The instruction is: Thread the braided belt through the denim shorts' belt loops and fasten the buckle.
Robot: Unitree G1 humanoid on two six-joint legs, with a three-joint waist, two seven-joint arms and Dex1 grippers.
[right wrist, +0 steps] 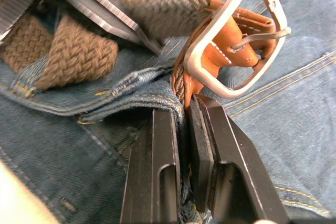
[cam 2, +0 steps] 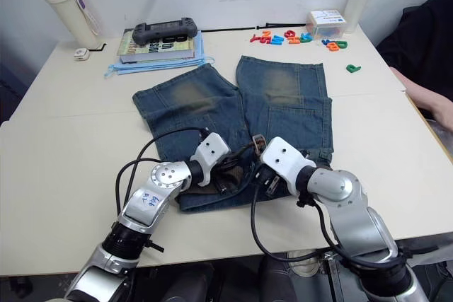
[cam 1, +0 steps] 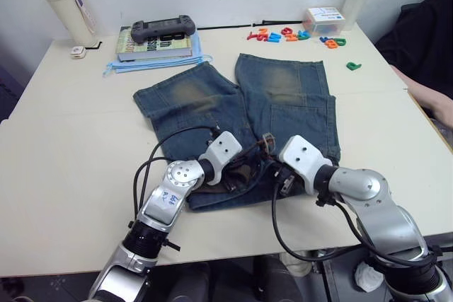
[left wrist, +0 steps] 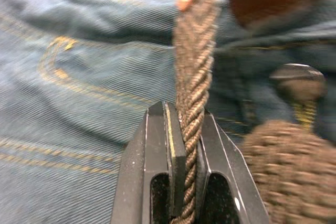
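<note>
The left gripper (left wrist: 184, 145) is clenched on the braided belt (left wrist: 195, 72); the right gripper (right wrist: 184, 129) pinches the waistband of the denim shorts (cam 1: 283, 104), spread on the counter (cam 1: 64, 139), beside the buckle (right wrist: 236, 40). The limp cloth likely bunches and the belt flexes; the stiffer leather end seems the better hold. No readable writing.

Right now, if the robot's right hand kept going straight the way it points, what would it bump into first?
Probably the buckle. The right hand is pinching the denim shorts at the waistband, and the silver frame with its tan leather end sits just ahead of its fingertips.
</note>
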